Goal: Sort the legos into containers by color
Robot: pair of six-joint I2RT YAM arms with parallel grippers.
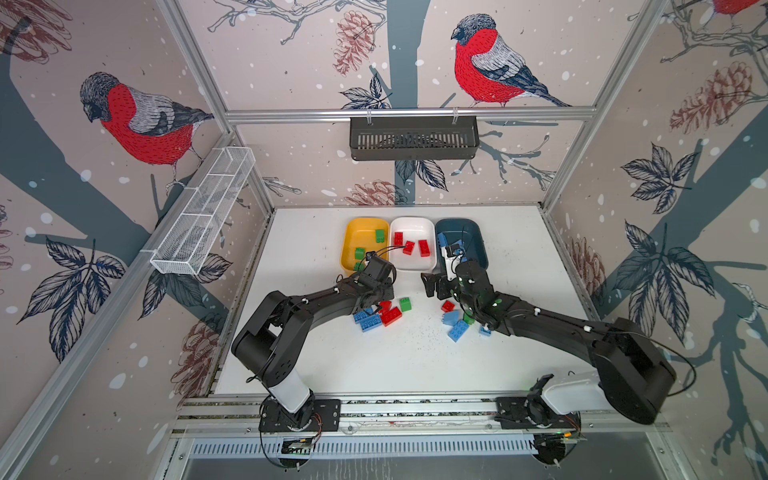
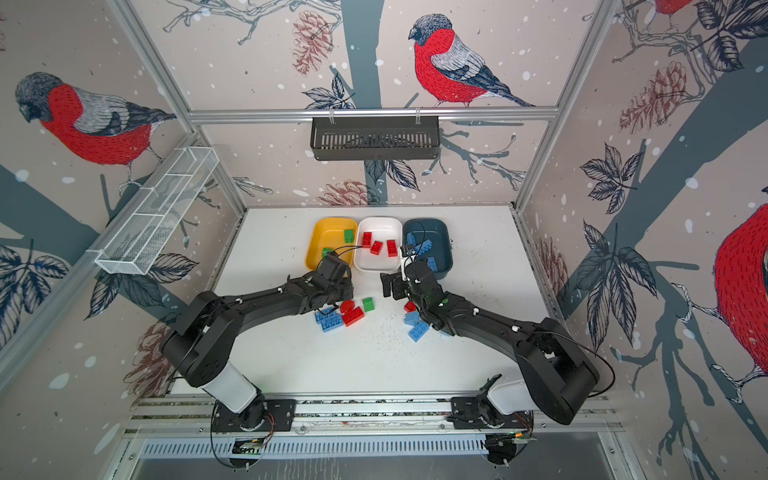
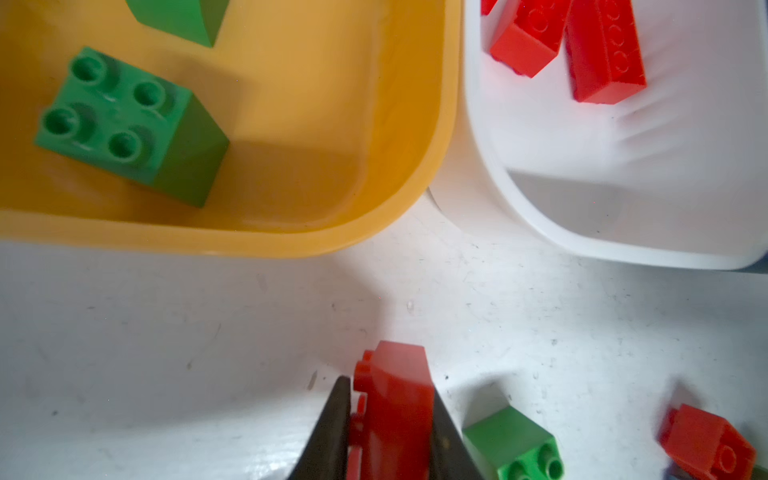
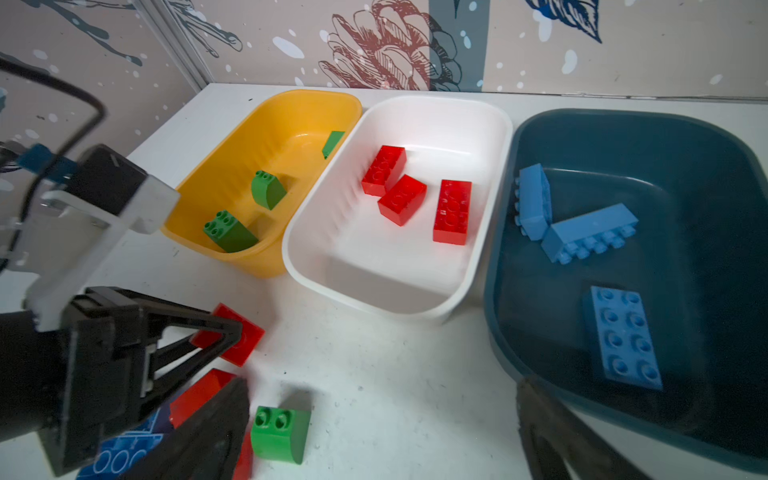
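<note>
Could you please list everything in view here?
yellow tub: one, yellow, left in back row
white tub: one, white, middle
teal tub: one, dark teal, right
green bricks: three, green, in yellow tub
red bricks: three, red, in white tub
blue bricks: three, light blue, in teal tub
loose bricks: several, mixed colours, on table
wire basket: one, white, left wall
slatted basket: one, dark, back rail
left gripper: one, black, jaws shut on red brick
right gripper: one, black, jaws open
</note>
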